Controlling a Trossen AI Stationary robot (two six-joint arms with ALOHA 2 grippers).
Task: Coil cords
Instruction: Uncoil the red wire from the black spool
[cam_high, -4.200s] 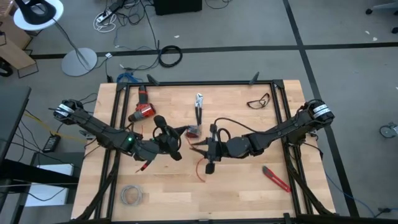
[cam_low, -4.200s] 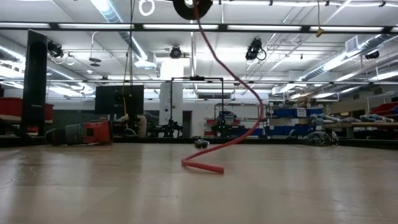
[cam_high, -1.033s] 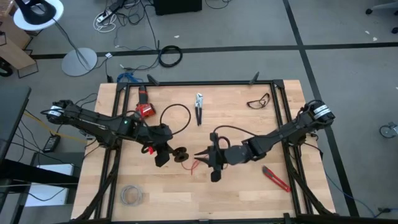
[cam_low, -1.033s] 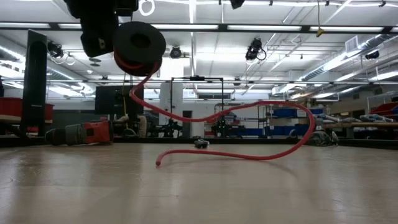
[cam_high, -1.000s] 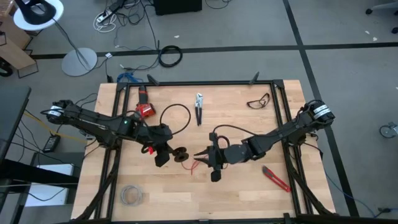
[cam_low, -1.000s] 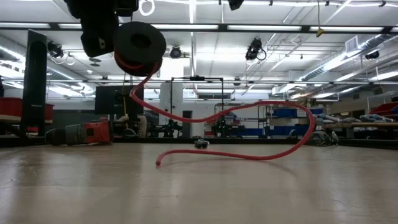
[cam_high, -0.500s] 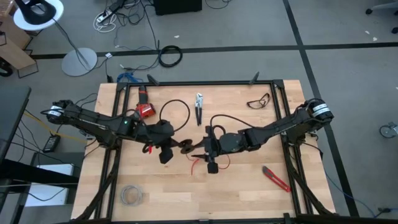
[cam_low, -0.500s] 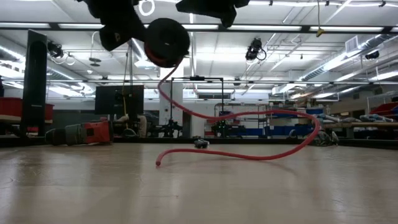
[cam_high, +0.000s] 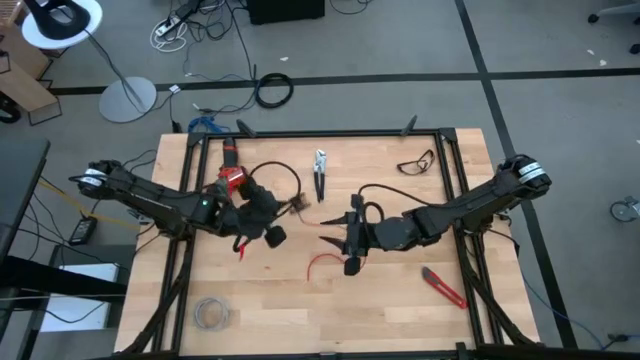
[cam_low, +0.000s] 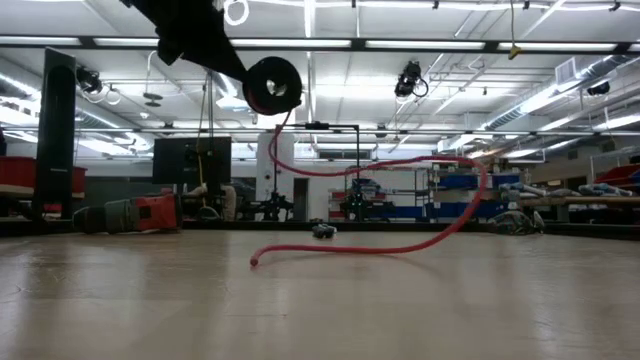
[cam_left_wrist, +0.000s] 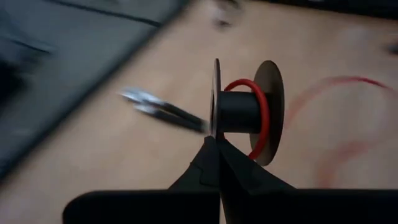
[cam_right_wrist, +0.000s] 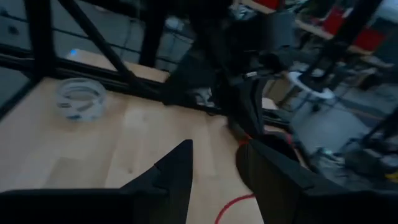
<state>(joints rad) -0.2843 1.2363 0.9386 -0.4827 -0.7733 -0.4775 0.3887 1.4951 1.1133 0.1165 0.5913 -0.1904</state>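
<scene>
From above, you have one thin red wire (cam_high: 318, 263) lying in a curve on the worktop (cam_high: 400, 310) between your two arms. Your left gripper (cam_high: 290, 207) is clenched on one small black spool (cam_high: 297, 203); your right gripper (cam_high: 335, 249) stands released beside the wire. One pair of pliers (cam_high: 320, 174) lies apart, farther up.

At table height, the wire (cam_low: 400, 240) runs from the raised spool (cam_low: 272, 85), loops, and ends on the wood.

Past your left wrist, the spool (cam_left_wrist: 245, 112) carries a single red turn (cam_left_wrist: 263, 118).

Past your right wrist, the spread fingers (cam_right_wrist: 174, 171) frame a red strand (cam_right_wrist: 233, 205); one grey coil (cam_right_wrist: 81, 98) sits well apart.
</scene>
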